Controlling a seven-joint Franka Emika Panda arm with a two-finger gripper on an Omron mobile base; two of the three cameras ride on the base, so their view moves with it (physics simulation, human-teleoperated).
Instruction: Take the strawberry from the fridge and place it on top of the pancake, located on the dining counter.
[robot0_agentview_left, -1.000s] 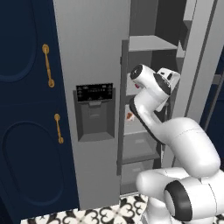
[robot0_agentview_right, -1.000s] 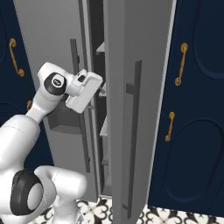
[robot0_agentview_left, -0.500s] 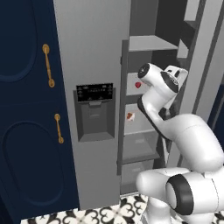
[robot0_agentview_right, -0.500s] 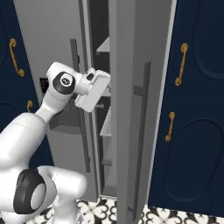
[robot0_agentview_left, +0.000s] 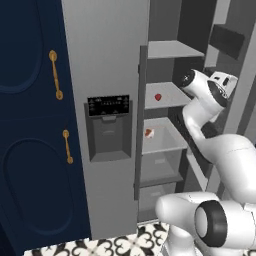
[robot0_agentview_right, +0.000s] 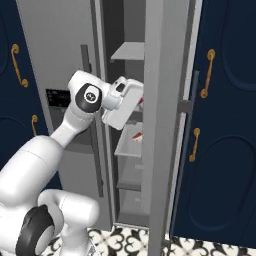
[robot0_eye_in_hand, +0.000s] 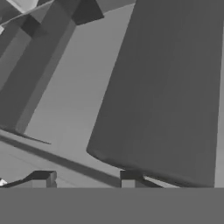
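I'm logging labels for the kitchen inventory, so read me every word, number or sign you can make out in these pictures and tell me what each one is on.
No text can be read.
Black dispenser panel on the tall grey side-by-side fridge: a row of tiny pale marks, too small and blurred to read.
Round dark cap on the white arm's joint: a small white emblem, not legible.
Small bright red strawberry and the grey inner shelves: no lettering.

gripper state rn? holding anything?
Gripper: open, jaws apart, nothing between them. The strawberry sits on a fridge shelf, not grasped.
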